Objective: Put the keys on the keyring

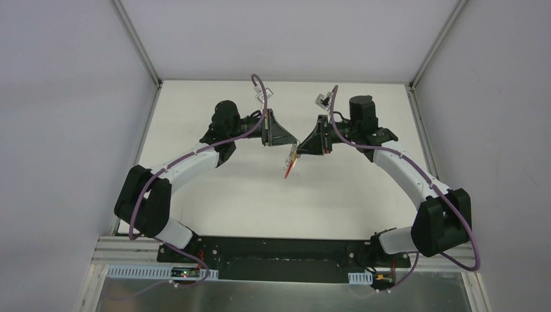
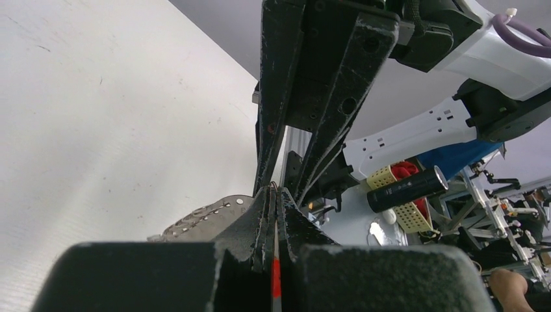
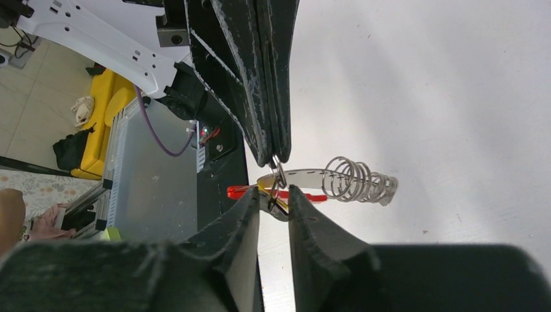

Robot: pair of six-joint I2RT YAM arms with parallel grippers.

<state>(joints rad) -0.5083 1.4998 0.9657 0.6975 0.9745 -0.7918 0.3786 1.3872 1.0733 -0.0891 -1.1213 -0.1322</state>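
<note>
I see the keys (image 3: 360,180), with a grey coil and a red band (image 3: 308,195), hanging above the white worktop (image 1: 260,208). The left end effector (image 1: 294,144) is pressed together on the metal loop at the top. The right end effector (image 3: 274,195), narrowly spread, straddles it tip to tip, crowding my view.

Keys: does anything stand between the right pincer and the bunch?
Nothing visible does. The keys hang from the tip of the shut left pincer. The right pincer meets it tip to tip, its fingertips on either side of the metal loop with no other object between them.
</note>
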